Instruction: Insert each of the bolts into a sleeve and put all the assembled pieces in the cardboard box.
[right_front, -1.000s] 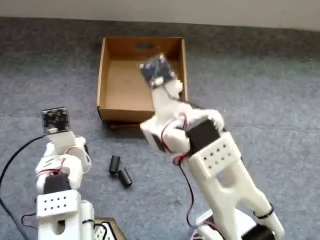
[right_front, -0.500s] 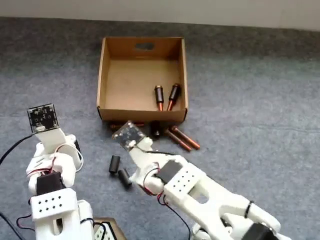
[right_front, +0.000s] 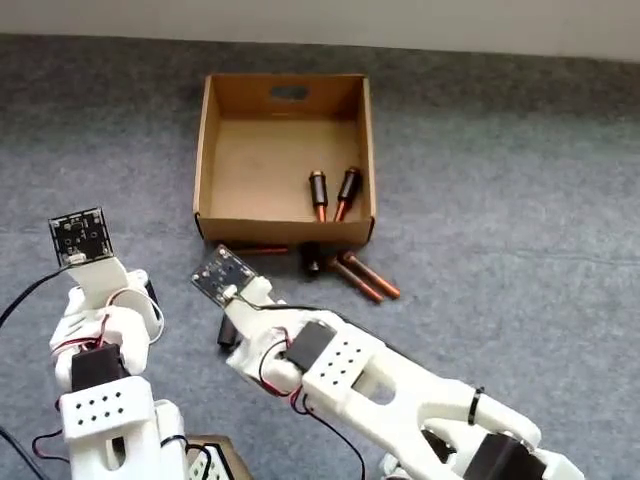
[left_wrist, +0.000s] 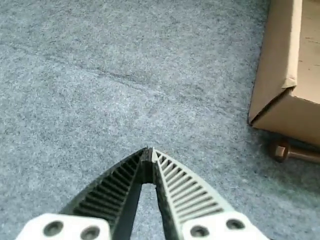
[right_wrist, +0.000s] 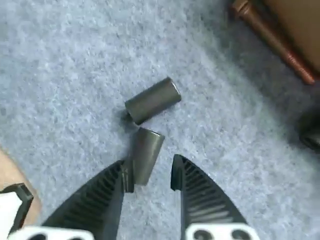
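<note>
The right arm stretches low across the grey carpet (right_front: 520, 200); the right gripper (right_wrist: 150, 175) has its jaws apart around the near end of a short dark cylindrical sleeve (right_wrist: 146, 155); a second dark sleeve (right_wrist: 152, 100) lies just beyond it. The left arm stands upright; the left gripper (left_wrist: 149, 152) has its jaws pressed together above the carpet. A copper-coloured bolt (left_wrist: 292, 151) is cut off beside the brown cardboard box (left_wrist: 280, 75); two assembled bolt-and-sleeve pieces (right_front: 318, 192) lie inside. Open carpet lies left of the box.

no readable text, labels, or numbers
</note>
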